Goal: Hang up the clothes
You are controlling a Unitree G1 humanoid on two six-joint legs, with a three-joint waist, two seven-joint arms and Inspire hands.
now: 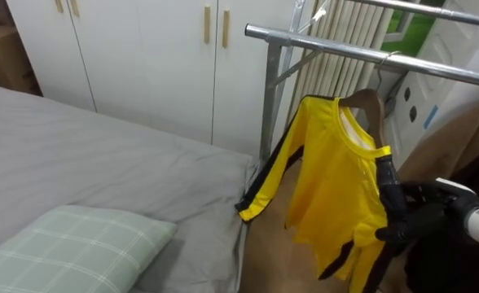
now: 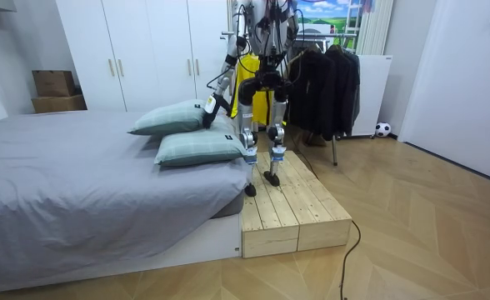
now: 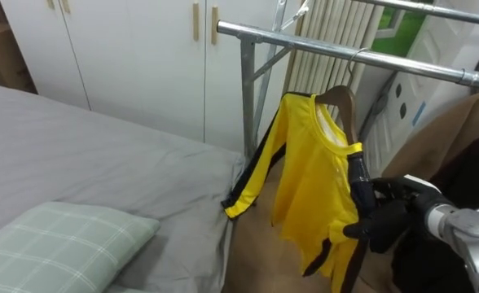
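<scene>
The yellow shirt hangs on a wooden hanger whose hook looks to sit over the nearer metal rail, with one black-striped sleeve drooping toward the bed. The right hand is at the shirt's far edge below the shoulder. Its dark fingers seem spread open beside the cloth, though they blend with the black trim, so the grip is hard to read. The step in hand looks like settling the shirt on the rail, so the hook should be fully seated before the hand leaves, and the hand should draw away sideways without dragging the shoulder off the hanger. A brown coat hangs just beside it. In the room view the left hand hangs low near the pillows; I cannot tell its fingers.
</scene>
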